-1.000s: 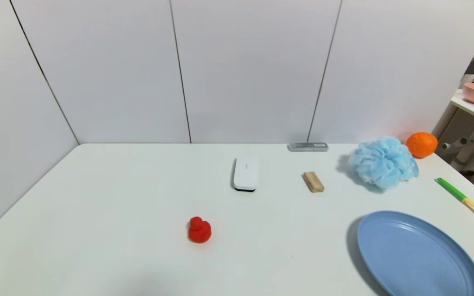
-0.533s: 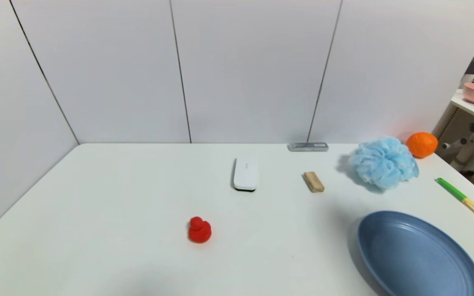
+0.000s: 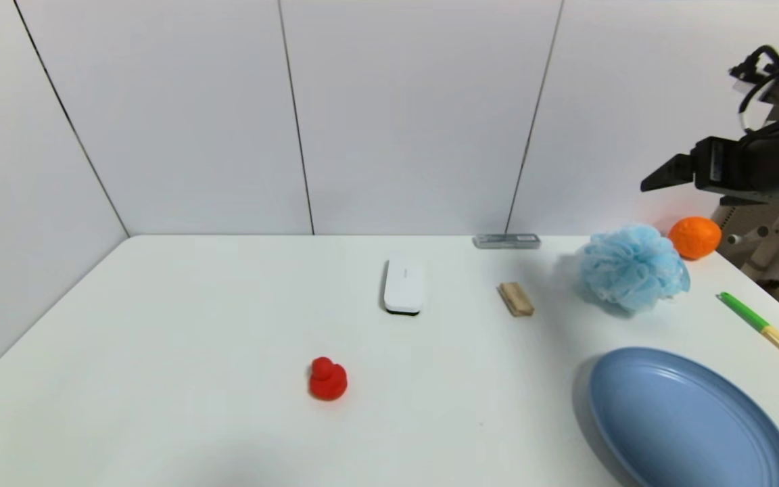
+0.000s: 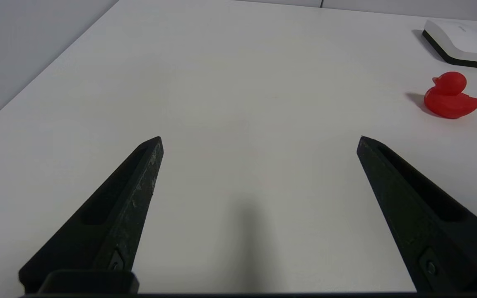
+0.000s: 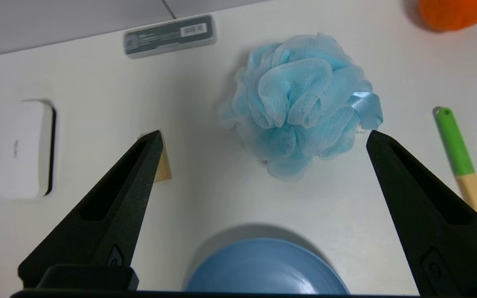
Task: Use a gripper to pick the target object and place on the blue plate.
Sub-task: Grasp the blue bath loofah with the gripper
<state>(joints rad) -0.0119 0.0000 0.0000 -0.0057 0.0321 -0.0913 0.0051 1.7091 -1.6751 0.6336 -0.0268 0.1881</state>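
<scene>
My right pincer (image 5: pixel 263 138) hangs high over the bench's (image 3: pixel 227 318) right side, fingers (image 5: pixel 110 207) spread wide, gripping nothing. Seen through the wrist cam, the pouf (image 5: pixel 300 105) sits on the bench between and beyond the tips, not touching either. In the head view the pouf (image 3: pixel 633 267) is at the far right of the bench, near the back wall, w/ the orange (image 3: pixel 694 237) just beside it to the right & the blue plate (image 3: pixel 687 419) nearer me, apart from it. It's a ruffled ball, roughly round, so no clear long axis; its pale ribbon loop (image 5: pixel 364 107) sticks out on the side toward the green-handled utensil (image 3: pixel 765 328).

Left pincer (image 4: pixel 259 140) is low over the bench's left part, also spread wide & empty; red duck (image 4: pixel 449 96) and white box (image 4: pixel 458 41) lie beyond it. Wood block (image 3: pixel 515 299) & a grey bar (image 3: pixel 506 241) lie left of the pouf.
</scene>
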